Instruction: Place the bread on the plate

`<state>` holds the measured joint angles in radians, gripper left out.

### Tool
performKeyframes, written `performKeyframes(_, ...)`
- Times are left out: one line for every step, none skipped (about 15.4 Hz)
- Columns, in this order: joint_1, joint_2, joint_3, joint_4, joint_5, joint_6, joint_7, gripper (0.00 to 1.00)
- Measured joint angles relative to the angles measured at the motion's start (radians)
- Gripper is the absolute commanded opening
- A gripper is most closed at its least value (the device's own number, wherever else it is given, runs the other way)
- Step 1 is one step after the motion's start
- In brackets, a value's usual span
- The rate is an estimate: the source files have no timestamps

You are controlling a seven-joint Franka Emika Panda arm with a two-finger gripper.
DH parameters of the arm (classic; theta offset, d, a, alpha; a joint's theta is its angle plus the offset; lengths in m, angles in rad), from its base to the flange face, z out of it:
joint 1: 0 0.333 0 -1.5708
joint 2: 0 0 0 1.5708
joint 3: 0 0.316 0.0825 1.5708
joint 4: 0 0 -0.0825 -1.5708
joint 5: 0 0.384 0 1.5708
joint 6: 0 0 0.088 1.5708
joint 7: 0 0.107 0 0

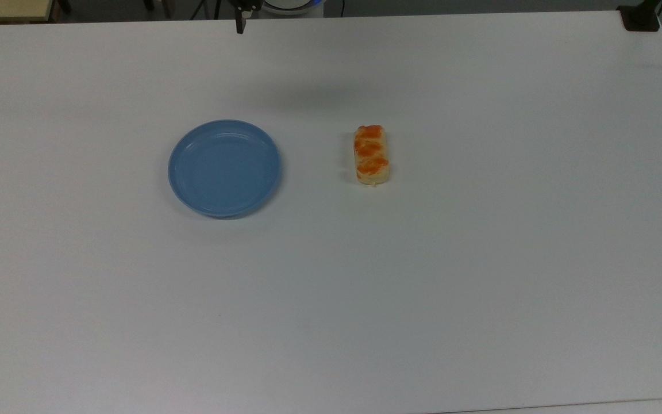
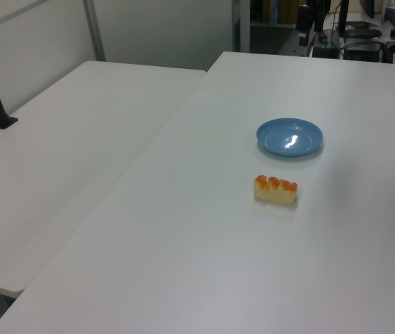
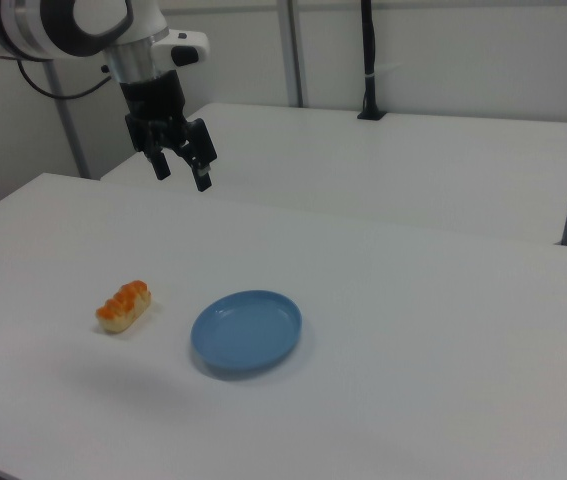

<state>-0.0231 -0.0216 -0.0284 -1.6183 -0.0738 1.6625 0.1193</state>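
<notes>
The bread [image 1: 372, 155] is lying on the white table [image 1: 480, 287] near the frame's center in the top view, its 3 glazed bumps facing up, well apart from the empty blue plate [image 1: 224, 168] sitting to its left. In the right view's upper left, the gripper [image 3: 182, 167] is hanging above the table, its fingers seemingly spread wide and holding nothing.

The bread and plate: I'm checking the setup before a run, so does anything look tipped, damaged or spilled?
Nothing stands out. The small pale-yellow loaf with orange-brown glazed bumps lies bumps-up and intact on the white table, apart from the round light-blue plastic plate, which sits flat and empty. The open gripper hangs above the table.
</notes>
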Motion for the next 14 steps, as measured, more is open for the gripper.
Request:
performKeyframes(0.000,0.000,-0.003,0.002,0.015,0.000,0.000,1.00)
performKeyframes(0.000,0.000,-0.003,0.002,0.015,-0.011,-0.001,1.00)
performKeyframes(0.000,0.000,-0.003,0.003,0.015,-0.027,-0.003,1.00)
performKeyframes(0.000,0.000,-0.003,0.003,0.015,-0.036,-0.005,1.00)
performKeyframes(0.000,0.000,-0.003,0.003,0.015,-0.039,-0.007,1.00)
performKeyframes(0.000,0.000,-0.003,0.003,0.015,-0.040,-0.009,1.00)
performKeyframes(0.000,0.000,-0.003,0.003,0.015,-0.040,-0.010,1.00)
performKeyframes(0.000,0.000,-0.003,0.003,0.015,-0.040,-0.010,1.00)
performKeyframes(0.000,0.000,-0.003,0.003,0.015,-0.040,-0.010,1.00)
performKeyframes(0.000,0.000,-0.003,0.003,0.015,-0.040,-0.010,1.00)
performKeyframes(0.000,0.000,-0.003,0.003,0.015,-0.040,-0.011,1.00)
performKeyframes(0.000,0.000,-0.003,0.003,0.015,-0.040,-0.011,1.00)
performKeyframes(0.000,0.000,-0.003,0.003,0.015,-0.040,-0.011,1.00)
performKeyframes(0.000,0.000,-0.003,0.003,0.015,-0.040,-0.011,1.00)
